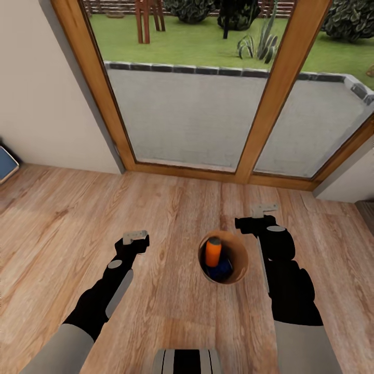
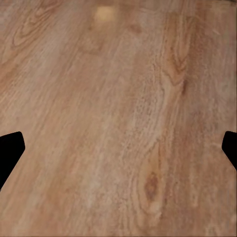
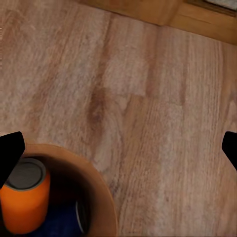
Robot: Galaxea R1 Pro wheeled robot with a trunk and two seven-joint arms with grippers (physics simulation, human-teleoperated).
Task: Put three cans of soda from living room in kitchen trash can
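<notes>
The tash can [image 1: 244, 255] stands on the plank floor between my two arms, its orange-brown inside facing up. Inside it an orange can of soda [image 1: 213, 251] stands upright beside the dark blue can [image 1: 223, 269]. A second orange can is out of view. My right gripper [image 1: 264, 210] hangs open just right of and beyond the bin, holding nothing. In the right wrist view the bin's rim [image 3: 101, 197], the orange can [image 3: 24, 200] and the blue can [image 3: 61, 222] lie below the gripper [image 3: 118, 150]. My left gripper [image 1: 135, 237] is open over bare floor, left of the bin, also seen from its wrist [image 2: 118, 153].
Wood-framed glass doors [image 1: 283, 78] rise straight ahead with a patio and garden behind them. A pale wall [image 1: 41, 93] stands at the left, and a light blue object [image 1: 6, 163] pokes in at the left edge. My base [image 1: 187, 361] shows at the bottom.
</notes>
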